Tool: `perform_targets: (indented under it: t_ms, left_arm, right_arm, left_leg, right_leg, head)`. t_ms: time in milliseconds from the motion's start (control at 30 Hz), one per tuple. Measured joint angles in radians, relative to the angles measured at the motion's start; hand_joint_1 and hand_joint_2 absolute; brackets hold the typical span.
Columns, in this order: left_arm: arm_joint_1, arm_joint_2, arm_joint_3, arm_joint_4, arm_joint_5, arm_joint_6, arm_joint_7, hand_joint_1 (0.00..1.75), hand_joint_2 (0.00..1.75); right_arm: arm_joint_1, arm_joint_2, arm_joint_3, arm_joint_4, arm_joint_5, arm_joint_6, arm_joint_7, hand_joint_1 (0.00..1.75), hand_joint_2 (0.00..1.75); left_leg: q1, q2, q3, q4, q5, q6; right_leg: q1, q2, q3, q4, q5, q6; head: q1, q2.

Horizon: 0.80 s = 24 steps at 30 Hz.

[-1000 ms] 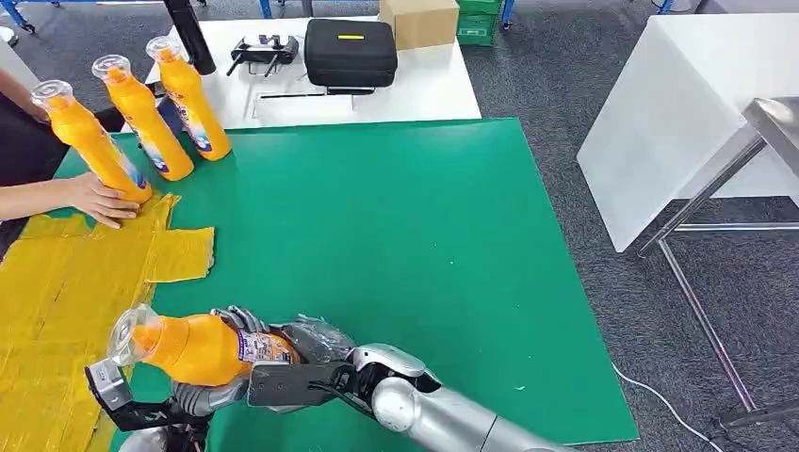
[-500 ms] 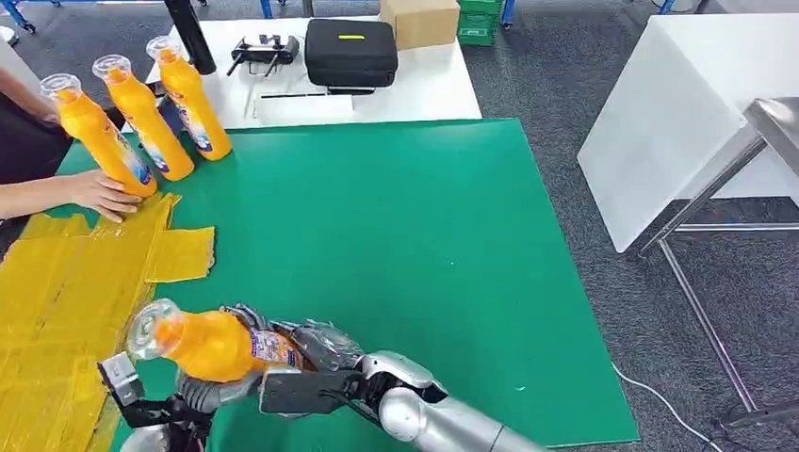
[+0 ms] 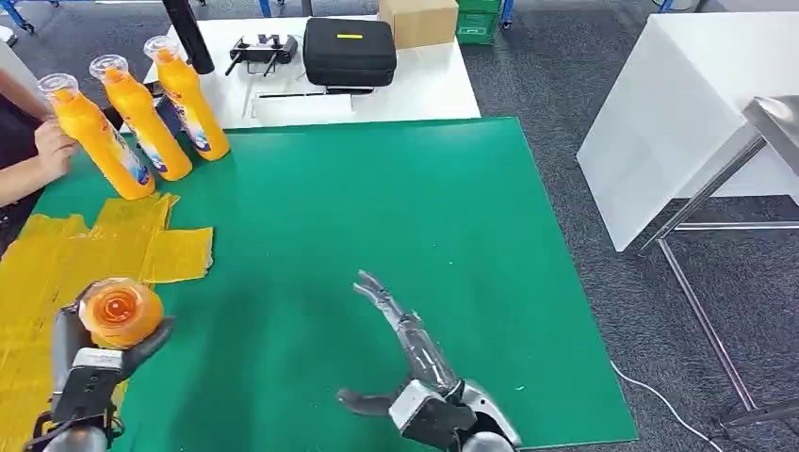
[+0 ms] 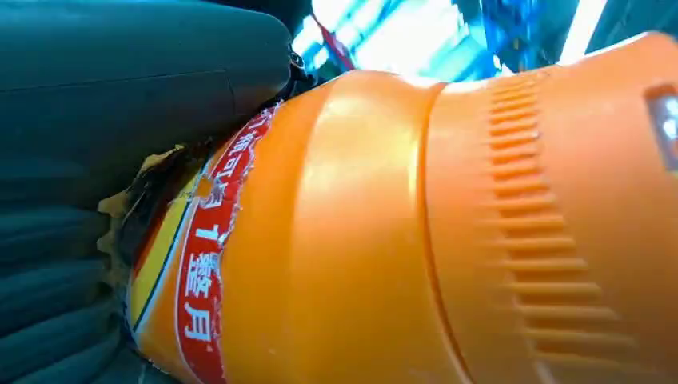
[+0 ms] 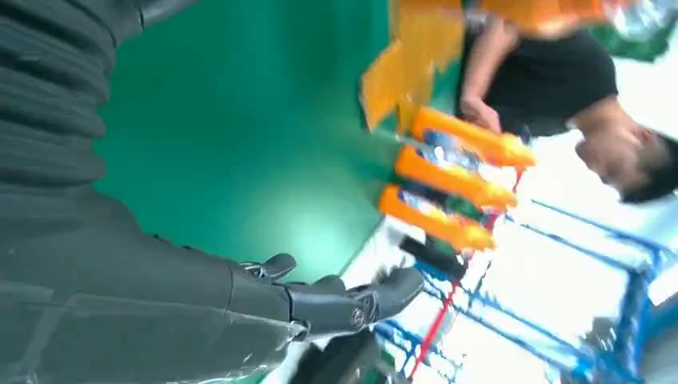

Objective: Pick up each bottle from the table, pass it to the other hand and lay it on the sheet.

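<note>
Holding hand: left hand gripped the orange bottle at lower left of the frame, cap toward the camera, likely so it could be laid on the yellow sheet beneath.
Free hand: right hand, lower centre, held nothing, fingers spread.
Change: half a second before, both hands met on the bottle; the right had since let go.
Waiting stock: three bottles stood upper left beside a person's hand.
</note>
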Motion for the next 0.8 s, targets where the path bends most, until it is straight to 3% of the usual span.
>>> perform_targets:
  t_ms: [233,433,767,800]
  left_arm:
    - [0.003,0.052,0.047,0.021,-0.407,0.206,0.161,1.75,1.75]
    - [-0.059,0.136,0.039,0.196,-0.720,0.202,0.348,1.75,1.75]
    - [-0.193,0.225,-0.008,0.541,-0.719,0.118,0.352,1.75,1.75]
    - [-0.199,0.229,-0.011,0.553,-0.719,0.117,0.351,0.00,1.75]
  right_arm:
    - [0.037,-0.034,-0.039,-0.074,-0.051,-0.006,-0.039,0.00,1.75]
    - [0.019,-0.052,-0.046,-0.079,-0.088,0.018,-0.039,0.00,1.75]
    - [-0.026,-0.055,-0.045,-0.071,-0.105,0.033,-0.031,0.00,1.75]
    - [-0.026,-0.055,-0.045,-0.070,-0.105,0.033,-0.031,0.00,1.75]
  left_leg:
    - [0.000,0.000,0.000,0.000,0.000,0.000]
    - [0.000,0.000,0.000,0.000,0.001,0.000]
    - [0.000,0.000,0.001,0.000,0.001,0.000]
    - [0.000,0.000,0.001,0.000,0.001,0.000]
  right_leg:
    - [0.000,0.000,0.000,0.000,0.000,0.000]
    - [0.000,0.000,0.001,0.000,0.001,0.000]
    - [0.000,0.000,0.002,0.000,0.001,0.000]
    - [0.000,0.000,0.001,0.000,0.000,0.000]
  head:
    - [0.000,0.000]
    - [0.000,0.000]
    - [0.001,0.000]
    - [0.000,0.000]
